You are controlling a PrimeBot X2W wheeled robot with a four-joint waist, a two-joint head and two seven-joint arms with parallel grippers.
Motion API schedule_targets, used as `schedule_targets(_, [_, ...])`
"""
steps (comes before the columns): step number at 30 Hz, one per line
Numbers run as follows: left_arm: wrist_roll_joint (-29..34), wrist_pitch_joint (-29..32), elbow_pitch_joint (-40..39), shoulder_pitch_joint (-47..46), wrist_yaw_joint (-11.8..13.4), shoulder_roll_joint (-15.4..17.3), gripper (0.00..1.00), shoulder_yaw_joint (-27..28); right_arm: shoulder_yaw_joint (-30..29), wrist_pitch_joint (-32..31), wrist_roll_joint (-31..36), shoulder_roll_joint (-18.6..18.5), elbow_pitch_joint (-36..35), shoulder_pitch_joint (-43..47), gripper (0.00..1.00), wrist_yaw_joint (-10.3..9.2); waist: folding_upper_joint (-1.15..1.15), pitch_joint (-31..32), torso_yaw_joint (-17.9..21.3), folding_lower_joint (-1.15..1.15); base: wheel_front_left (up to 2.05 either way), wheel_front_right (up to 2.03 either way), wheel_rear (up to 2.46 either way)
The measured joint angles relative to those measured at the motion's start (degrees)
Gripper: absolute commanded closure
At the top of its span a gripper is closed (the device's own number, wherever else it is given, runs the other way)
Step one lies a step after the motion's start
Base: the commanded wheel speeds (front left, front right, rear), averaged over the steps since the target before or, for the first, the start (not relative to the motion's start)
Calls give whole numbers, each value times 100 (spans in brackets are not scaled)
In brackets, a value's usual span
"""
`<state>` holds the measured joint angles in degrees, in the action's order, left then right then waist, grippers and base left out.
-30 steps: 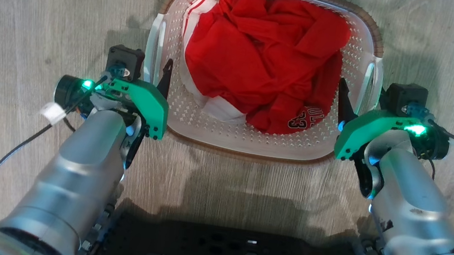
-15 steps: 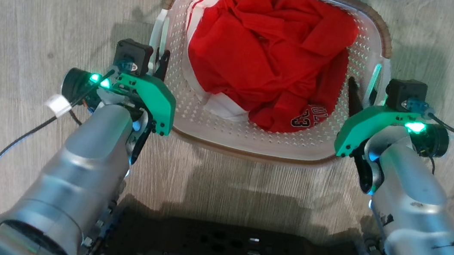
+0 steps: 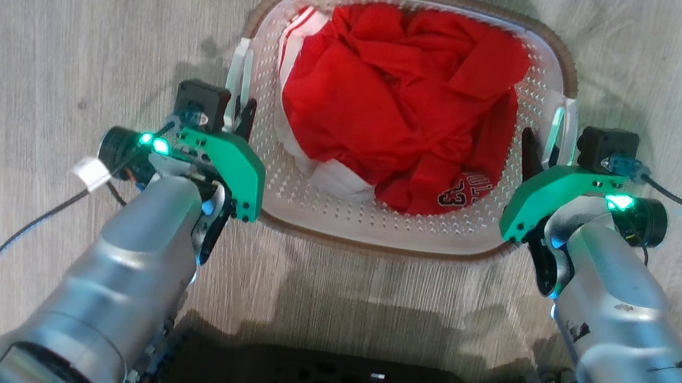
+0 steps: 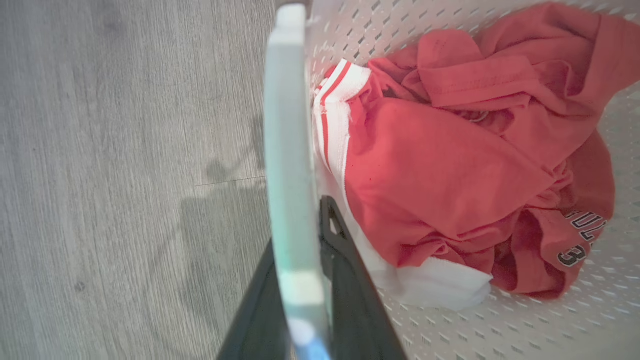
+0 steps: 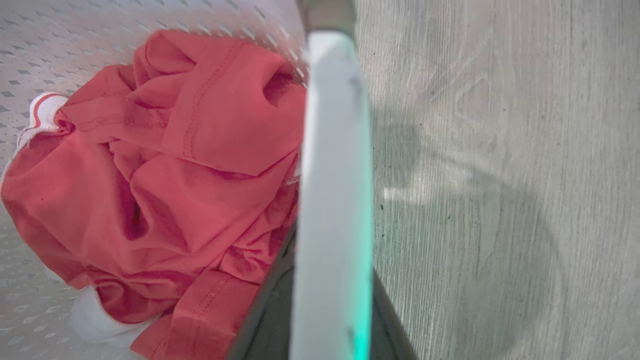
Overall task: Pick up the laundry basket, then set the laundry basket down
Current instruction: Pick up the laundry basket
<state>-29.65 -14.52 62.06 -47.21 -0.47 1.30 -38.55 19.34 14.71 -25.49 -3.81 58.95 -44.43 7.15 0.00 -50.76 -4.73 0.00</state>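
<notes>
Straddling the left handle (image 3: pixel 237 71), the left gripper (image 3: pixel 239 111) pinches it between nearly closed fingers. The laundry basket (image 3: pixel 340 201) lies centred before the robot over the wooden floor (image 3: pixel 43 18), with red clothes (image 3: pixel 392 94) heaped inside. It is probably light, and its thin plastic may flex, so the handles look the safest hold. The right gripper (image 3: pixel 548 148) clamps the right handle (image 3: pixel 562 124) likewise.
</notes>
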Motion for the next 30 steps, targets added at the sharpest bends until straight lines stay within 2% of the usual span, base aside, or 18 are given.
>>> schedule_targets(9, [-296, 0, 43, 270, 33, 7, 100, -201, 344, -1, -311, 0, 353, 15, 100, 0, 0, 476, 70, 0, 0, 0, 0])
schedule_targets(16, [-602, 0, 209, 555, 45, 3, 100, -494, 858, -12, -736, 5, 705, 94, 100, 0, 0, 981, 145, 0, 0, 0, 0])
schedule_targets(30, [-1335, 454, 543, 1250, -55, 2, 100, -1162, 1788, -714, -1694, 45, 999, 699, 100, 0, 0, 2290, 253, -1, 0, 0, 0])
